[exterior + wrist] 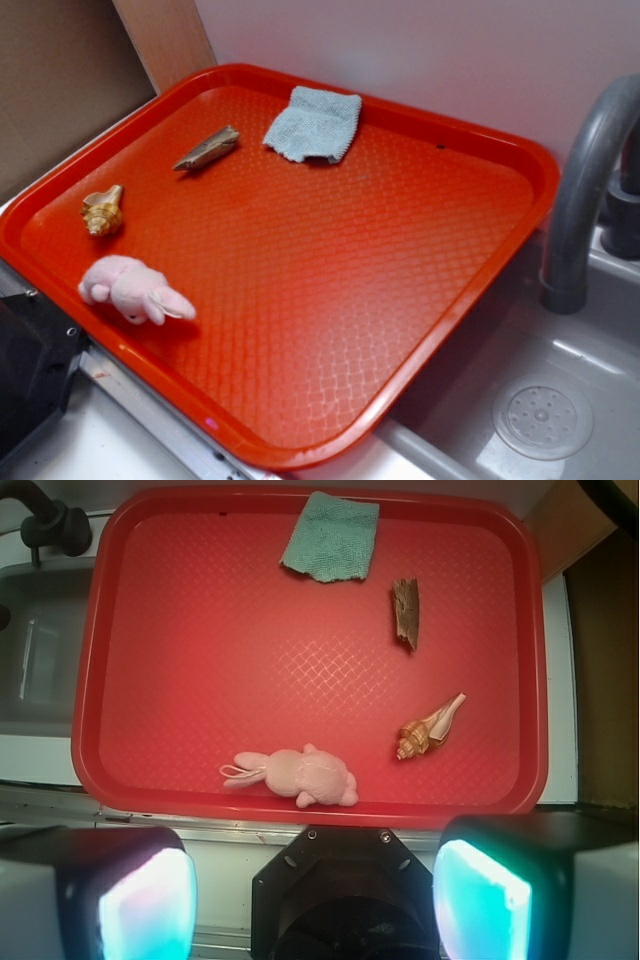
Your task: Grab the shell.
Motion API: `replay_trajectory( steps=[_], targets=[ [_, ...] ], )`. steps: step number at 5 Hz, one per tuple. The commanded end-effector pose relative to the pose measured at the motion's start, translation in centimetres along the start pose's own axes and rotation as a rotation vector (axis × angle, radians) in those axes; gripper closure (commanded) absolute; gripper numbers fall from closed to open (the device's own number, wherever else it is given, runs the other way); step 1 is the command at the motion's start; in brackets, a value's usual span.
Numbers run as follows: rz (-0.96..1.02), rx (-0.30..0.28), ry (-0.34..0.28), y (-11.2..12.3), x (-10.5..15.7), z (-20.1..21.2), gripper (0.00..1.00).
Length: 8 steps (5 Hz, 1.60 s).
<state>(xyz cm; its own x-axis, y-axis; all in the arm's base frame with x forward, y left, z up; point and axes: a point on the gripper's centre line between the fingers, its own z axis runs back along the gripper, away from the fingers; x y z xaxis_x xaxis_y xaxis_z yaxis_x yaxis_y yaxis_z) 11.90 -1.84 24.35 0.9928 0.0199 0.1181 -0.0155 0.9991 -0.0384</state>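
Shell (430, 729) lies bare on the red tray (200, 630), untouched, with pink plush bunny (300, 775) near one side and brown sliver (405, 612) beyond the other; teal cloth (332, 537) sits farther off. Gripper (315, 895) hovers released above the tray's edge.

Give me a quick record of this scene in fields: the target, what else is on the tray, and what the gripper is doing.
target: shell, lying on its side, nothing touching it
surface: red tray beside a sink
nearest neighbour: pink plush bunny, apart from the shell
other items: brown sliver of wood; blue-green cloth near the far rim
gripper: open, above the near edge of the tray, holding nothing
task state: shell not yet grabbed
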Motion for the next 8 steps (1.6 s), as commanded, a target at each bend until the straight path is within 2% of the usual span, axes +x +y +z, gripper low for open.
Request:
replay_trajectory(
  steps=[1,2,3,4,5,6,7,8],
  targets=[
    [0.000,0.000,0.000,0.0,0.0,0.0,0.00],
    [0.248,-0.010,-0.080,0.7,1.1,-2.1,0.00],
    [0.497,0.013,-0.099,2.5,1.9,-3.8,0.00],
    [0.680,0.088,-0.118,4.8,2.5,-6.0,0.00],
    [0.714,0.145,-0.105,6.7,2.9,-8.1,0.00],
    [0.713,0.211,-0.122,8.0,3.0,-10.1,0.00],
    [0.736,0.250,-0.133,8.6,2.8,-11.7,0.00],
    [0.760,0.278,-0.099,9.5,2.7,-13.6,0.00]
  ],
)
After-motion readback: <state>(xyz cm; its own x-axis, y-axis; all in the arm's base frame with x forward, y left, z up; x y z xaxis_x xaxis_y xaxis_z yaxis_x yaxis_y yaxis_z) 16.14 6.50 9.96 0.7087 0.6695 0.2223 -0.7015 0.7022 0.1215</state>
